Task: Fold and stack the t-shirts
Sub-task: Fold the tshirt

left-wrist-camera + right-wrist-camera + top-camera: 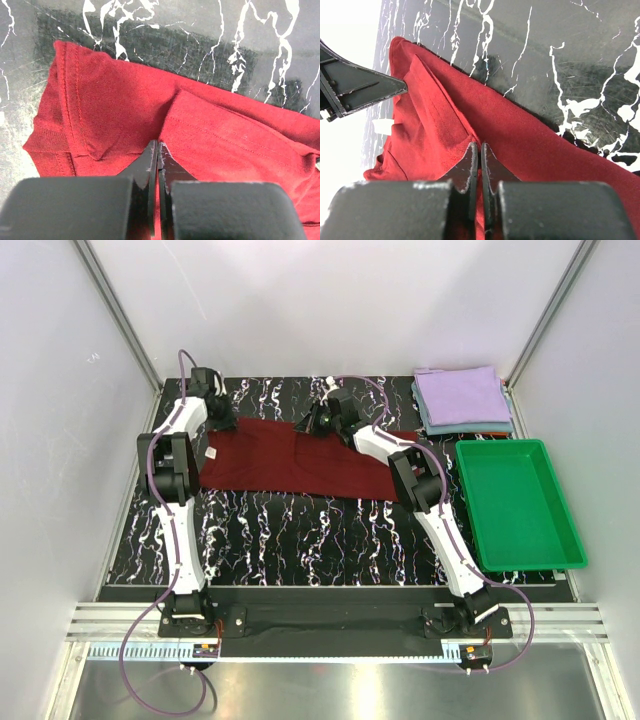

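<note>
The dark red knitted cotton t-shirt [290, 462] looks soft and matt, its fine knit and stitched hems plain in the left wrist view. The black worktop with white marble veining [300, 530] is smooth and semi-glossy, faintly scuffed. The left tool [157, 146] and the right tool [479, 147] have matt black fingers with a slightly grainy face. The green plastic tray [520, 502] is smooth and shiny; the folded lavender cloth t-shirt [462, 393] is matt.

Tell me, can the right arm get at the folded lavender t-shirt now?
Probably yes, but not at once: the right gripper is shut on the maroon t-shirt and must let go first. The lavender t-shirt lies uncovered to its right, and nothing stands between them.
</note>
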You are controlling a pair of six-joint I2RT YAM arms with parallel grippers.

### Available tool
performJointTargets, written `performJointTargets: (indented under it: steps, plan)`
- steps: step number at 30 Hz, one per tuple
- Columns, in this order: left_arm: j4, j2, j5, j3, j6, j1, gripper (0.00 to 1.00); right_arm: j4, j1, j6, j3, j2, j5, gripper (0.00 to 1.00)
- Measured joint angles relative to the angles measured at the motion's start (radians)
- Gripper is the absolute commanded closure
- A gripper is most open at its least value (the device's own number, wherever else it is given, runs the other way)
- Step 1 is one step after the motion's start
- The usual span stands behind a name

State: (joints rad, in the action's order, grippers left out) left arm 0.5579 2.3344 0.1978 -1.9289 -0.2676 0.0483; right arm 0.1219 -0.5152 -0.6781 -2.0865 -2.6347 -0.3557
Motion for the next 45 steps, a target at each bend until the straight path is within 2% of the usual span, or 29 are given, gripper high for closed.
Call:
performJointTargets:
  steps: [3,5,6,7,8,11,15,19,22,26,29,35,45]
  plan:
    - [-0.002,0.000,0.000,0.000,-0.002,0.000,1.00,0.013,0.000,0.000,0.007,0.000,0.005,0.89]
    - [-0.002,0.000,-0.001,0.000,-0.003,0.000,1.00,0.014,-0.001,-0.002,0.007,0.000,0.008,0.79]
    - [-0.002,0.000,-0.001,0.000,-0.003,0.000,1.00,0.016,-0.001,-0.002,0.007,0.000,0.010,0.73]
    - [-0.002,0.000,-0.002,0.000,-0.003,0.000,0.98,0.015,-0.001,-0.003,0.007,0.000,0.016,0.59]
    - [-0.002,0.000,-0.004,0.000,-0.003,0.000,0.80,0.015,-0.001,-0.005,0.007,0.000,0.021,0.54]
    - [0.022,0.000,-0.011,-0.016,0.000,0.000,0.58,0.011,-0.001,-0.002,0.007,0.000,0.027,0.48]
    - [0.053,-0.015,-0.051,-0.034,-0.010,0.001,0.45,-0.007,-0.001,0.008,0.063,0.043,0.051,0.48]
    - [0.145,-0.093,-0.161,-0.029,-0.033,0.002,0.45,-0.093,0.002,0.029,0.195,0.175,0.088,0.52]
    - [0.159,-0.220,-0.210,0.057,-0.063,0.004,0.47,-0.166,0.005,0.052,0.294,0.298,0.114,0.55]
    - [0.120,-0.466,-0.222,0.348,-0.120,0.007,0.48,-0.215,0.018,0.083,0.462,0.480,0.138,0.57]
    - [0.089,-0.563,-0.221,0.521,-0.161,0.018,0.48,-0.235,0.032,0.095,0.575,0.580,0.138,0.57]
    - [0.069,-0.541,-0.238,0.678,-0.211,0.084,0.49,-0.275,0.053,0.112,0.744,0.708,0.142,0.55]
    - [0.052,-0.454,-0.288,0.684,-0.225,0.124,0.53,-0.324,0.088,0.151,0.912,0.817,0.189,0.60]
